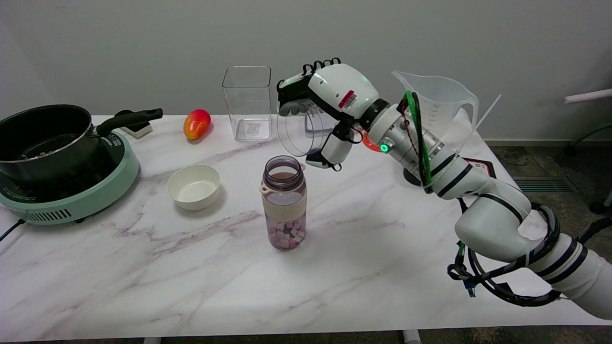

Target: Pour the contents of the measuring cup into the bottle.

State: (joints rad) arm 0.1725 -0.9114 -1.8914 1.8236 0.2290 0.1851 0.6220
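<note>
1. Head view, the only one I have. My right hand [330,112] is up in the air over the tabletop [143,267], fingers wrapped around the measuring cup [300,131], so it is clamped on the cup.
2. The measuring cup is clear plastic, tipped on its side, with its round mouth facing away from the hand toward picture left. I can't tell if anything is left inside.
3. The bottle [284,203] stands upright on the tabletop below the hand and slightly to its left, apart from the cup. Its cap is off and the mouth is open, there's a beige band around the middle, and pink and white cubes sit in the bottom.
4. A white bowl [193,187] sits on the tabletop lower left of the hand, just beside the bottle.
5. A tall, clear square container [247,102] stands upright just left of the hand, farther back.
6. A red-orange mango [196,123] lies left of that container.
7. Far left of the hand is a green cooker [71,198] with a black pot [45,138] on it, handle pointing toward the mango.
8. Behind my forearm, right of the hand, stands a large translucent jug [442,110], upright, with its base hidden by the arm.
</note>
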